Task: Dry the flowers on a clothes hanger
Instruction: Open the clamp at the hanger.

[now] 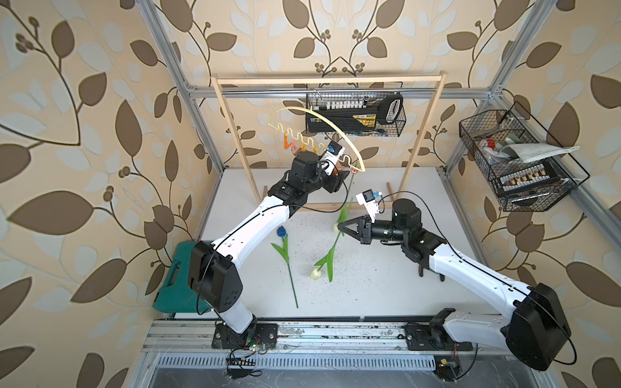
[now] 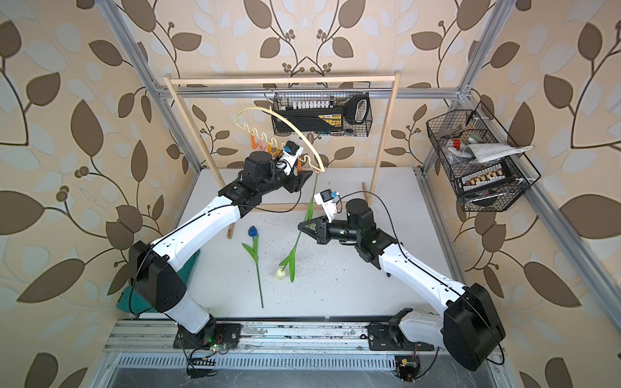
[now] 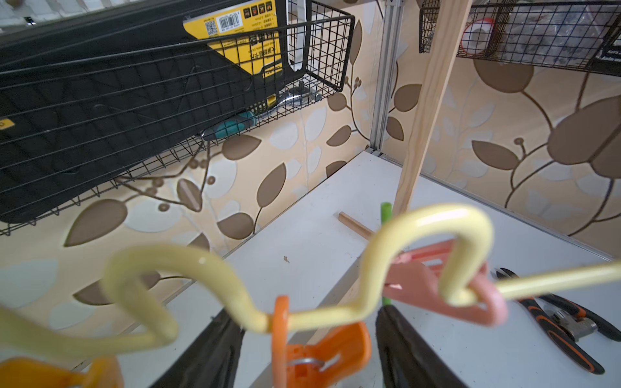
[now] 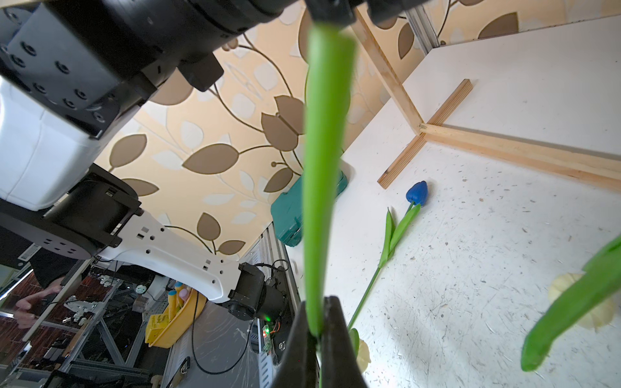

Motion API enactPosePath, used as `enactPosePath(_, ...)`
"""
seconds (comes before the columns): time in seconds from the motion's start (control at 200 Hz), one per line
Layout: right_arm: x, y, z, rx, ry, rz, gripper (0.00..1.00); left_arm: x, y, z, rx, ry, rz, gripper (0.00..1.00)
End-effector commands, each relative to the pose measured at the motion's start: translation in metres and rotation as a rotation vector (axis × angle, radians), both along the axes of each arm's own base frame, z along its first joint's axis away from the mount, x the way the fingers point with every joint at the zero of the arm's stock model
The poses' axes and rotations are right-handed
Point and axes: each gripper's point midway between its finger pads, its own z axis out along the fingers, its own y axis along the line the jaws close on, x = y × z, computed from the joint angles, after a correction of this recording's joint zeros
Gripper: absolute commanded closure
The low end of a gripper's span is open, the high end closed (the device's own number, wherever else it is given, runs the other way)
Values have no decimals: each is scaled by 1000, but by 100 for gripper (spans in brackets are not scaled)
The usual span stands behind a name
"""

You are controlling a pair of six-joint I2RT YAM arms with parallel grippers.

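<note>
Bearing barcode point(image 3: 228, 22), yellow label point(image 3: 248, 50)

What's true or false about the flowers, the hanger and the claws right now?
The blue tulip lies on the table. True.
The right claw is open and empty. False: it is shut on a cream tulip, pinching its green stalk.
The clothes hanger lies flat on the table. False: it is up in the air.
The left claw straddles an orange clip. True.

A cream tulip head point(image 1: 335, 228) seems mostly hidden behind the right pincer point(image 1: 340, 225), and the blurred clothes hanger point(image 3: 168, 255) runs off-frame.
</note>
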Motion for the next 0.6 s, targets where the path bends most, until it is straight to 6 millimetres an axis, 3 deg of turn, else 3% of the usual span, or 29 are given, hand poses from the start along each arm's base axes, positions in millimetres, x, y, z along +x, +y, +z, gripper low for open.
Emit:
enactPosePath(0.0, 1, 2, 10, 13, -12, 19, 100, 2, -4, 28, -27, -73, 2, 33)
enactPosePath(0.595, -1, 3, 13, 18, -12, 32, 100, 11, -3, 30, -9, -54, 38, 46)
